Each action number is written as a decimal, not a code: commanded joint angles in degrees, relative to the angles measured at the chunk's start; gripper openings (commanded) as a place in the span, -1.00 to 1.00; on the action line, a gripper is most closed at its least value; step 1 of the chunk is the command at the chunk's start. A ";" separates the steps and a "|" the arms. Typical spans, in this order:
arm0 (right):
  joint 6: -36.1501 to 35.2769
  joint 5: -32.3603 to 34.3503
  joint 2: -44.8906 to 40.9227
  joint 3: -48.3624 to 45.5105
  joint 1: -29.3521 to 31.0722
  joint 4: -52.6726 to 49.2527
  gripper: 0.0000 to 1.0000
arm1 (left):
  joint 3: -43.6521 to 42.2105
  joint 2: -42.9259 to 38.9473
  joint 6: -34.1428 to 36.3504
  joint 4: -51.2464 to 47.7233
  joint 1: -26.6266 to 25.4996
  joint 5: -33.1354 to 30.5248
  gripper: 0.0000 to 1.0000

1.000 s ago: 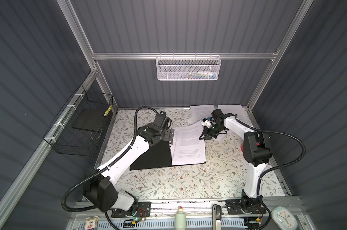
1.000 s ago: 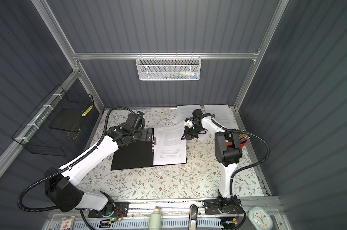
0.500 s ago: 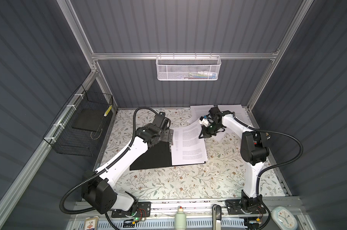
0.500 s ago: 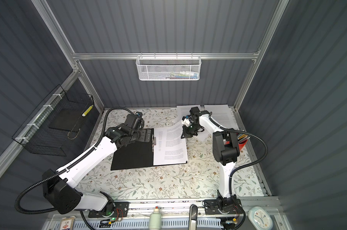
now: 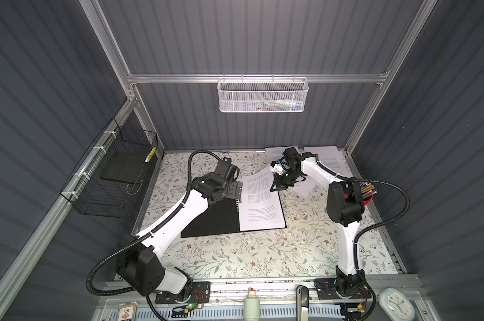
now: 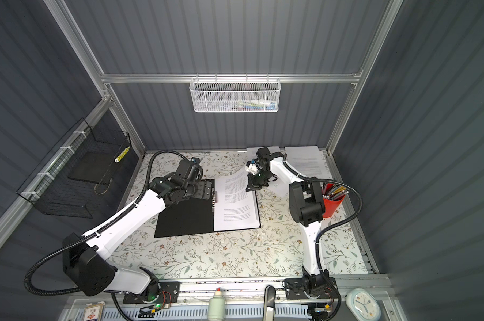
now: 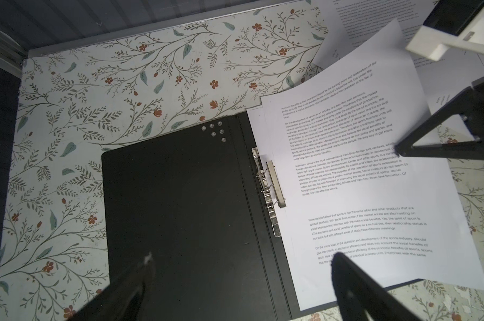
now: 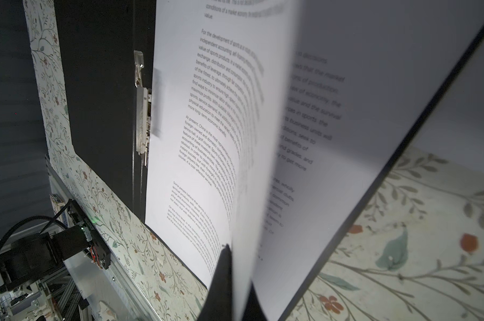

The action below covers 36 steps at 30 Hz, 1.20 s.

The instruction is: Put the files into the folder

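The folder (image 5: 213, 219) lay open, black inside up, toward the far edge of the table (image 5: 235, 258), with a metal clip (image 7: 268, 186) at its spine. White printed files (image 5: 260, 205) covered its right half. The right gripper (image 5: 274, 187) pinched the topmost one's curled right edge. The left gripper (image 5: 235, 191) hung spread wide over the spine.

files (image 5: 261, 208) in folder (image 5: 207, 222), loose sheets (image 5: 330, 161) behind it

Left hand (image 5: 236, 191) hangs high, spread wide open — right hand (image 5: 273, 188) pinched shut, angled downward — both reaching inward.
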 commanded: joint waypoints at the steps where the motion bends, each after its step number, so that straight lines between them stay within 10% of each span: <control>1: -1.27 -0.94 1.44 1.36 0.70 -2.29 -1.00 | -1.06 0.66 -0.84 -1.23 0.49 0.52 0.99; 28: -0.75 -1.35 4.14 3.43 1.79 -2.62 -0.94 | -1.37 1.79 -1.35 -0.79 0.62 1.61 0.99; 36: 0.51 -0.44 4.11 3.30 1.75 -1.98 -0.55 | -1.41 2.51 -1.96 -0.66 0.66 2.82 0.99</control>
